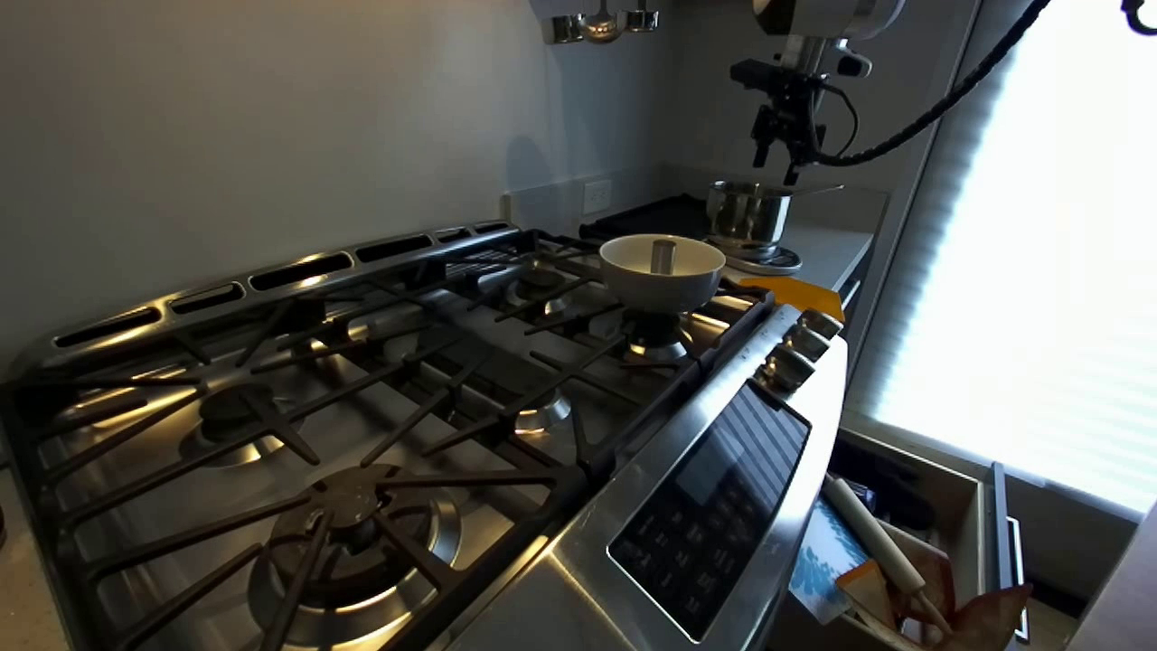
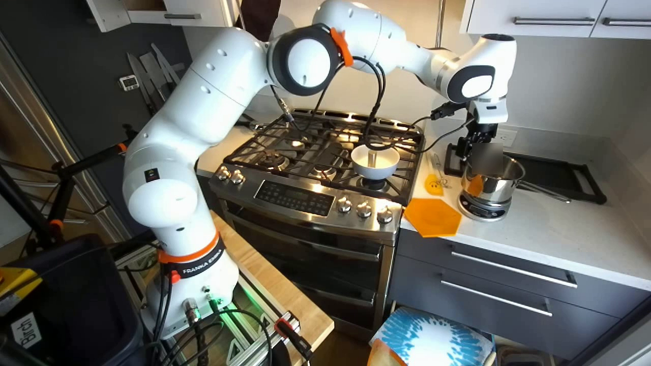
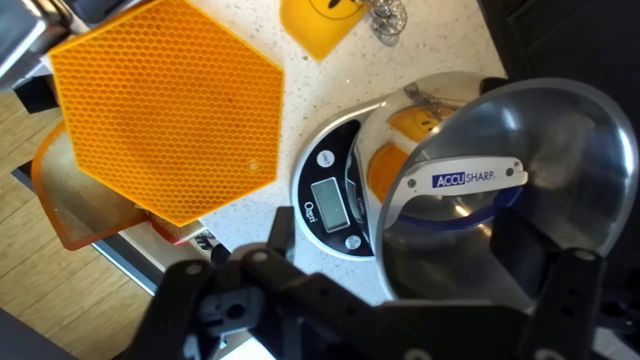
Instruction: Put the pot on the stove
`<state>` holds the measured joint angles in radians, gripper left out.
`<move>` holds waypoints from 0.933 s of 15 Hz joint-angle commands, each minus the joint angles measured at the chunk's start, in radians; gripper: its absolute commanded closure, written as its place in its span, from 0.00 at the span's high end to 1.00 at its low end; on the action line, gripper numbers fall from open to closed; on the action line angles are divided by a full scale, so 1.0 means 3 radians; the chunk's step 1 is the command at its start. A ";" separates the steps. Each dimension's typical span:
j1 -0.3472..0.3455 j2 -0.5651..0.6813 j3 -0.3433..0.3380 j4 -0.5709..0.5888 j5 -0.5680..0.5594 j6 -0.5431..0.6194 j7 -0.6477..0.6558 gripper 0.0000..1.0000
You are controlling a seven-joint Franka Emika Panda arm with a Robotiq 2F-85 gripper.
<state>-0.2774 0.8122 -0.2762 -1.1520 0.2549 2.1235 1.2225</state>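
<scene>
Pot point(image 1: 748, 217) sits on scale point(image 3: 330, 205) — gripper point(image 1: 777, 166) spread above.

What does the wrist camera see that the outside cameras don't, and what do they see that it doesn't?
Only the wrist view shows the white and blue tool marked ACCUSHARP inside the pot.

In both exterior views, but not the wrist view: the white bowl on the stove, and the wall outlet.

All of them share the pot, the scale under it, the orange mat and the gripper.
</scene>
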 commanded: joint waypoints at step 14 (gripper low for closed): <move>-0.0268 0.1185 0.0132 0.1690 -0.0323 -0.0814 0.0232 0.27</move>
<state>-0.3297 1.1160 -0.2676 -0.7437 0.1856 1.9493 1.2655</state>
